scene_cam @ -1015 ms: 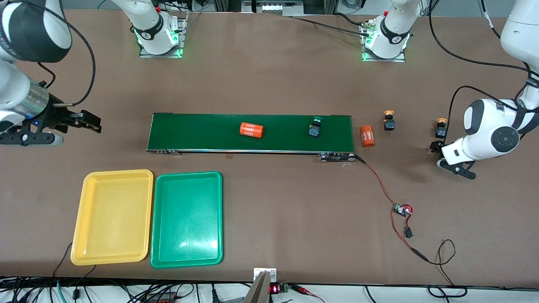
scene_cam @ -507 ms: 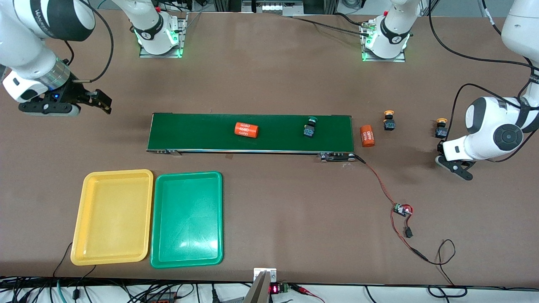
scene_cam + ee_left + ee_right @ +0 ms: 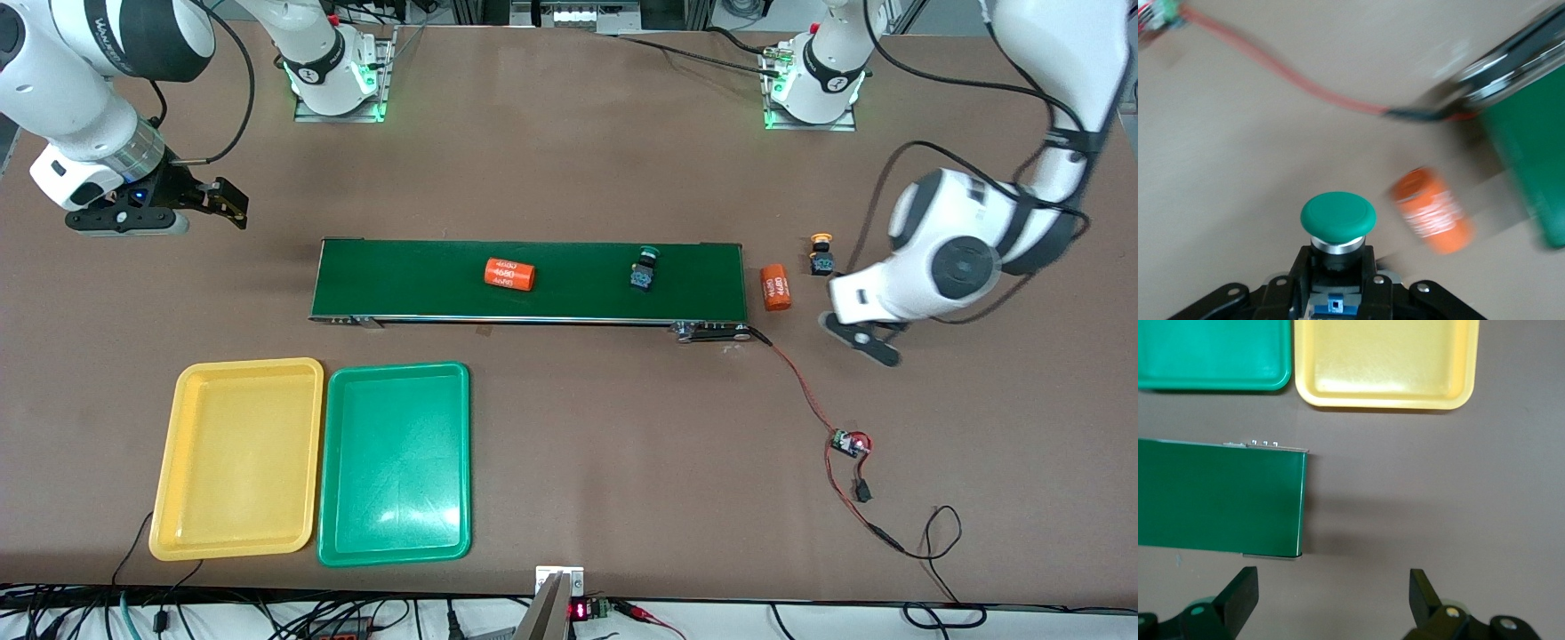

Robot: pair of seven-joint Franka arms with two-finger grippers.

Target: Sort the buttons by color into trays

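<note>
While your right gripper hangs wide by the conveyor belt, your left gripper clamps a green-capped button aloft.

Yellow tray; green tray

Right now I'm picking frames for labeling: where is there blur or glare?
Left wrist view: table, orange cylinder and red cable smeared by motion; the held green button is sharp. Front view: left arm blurred, glare on green tray. Right wrist view: sharp.
</note>
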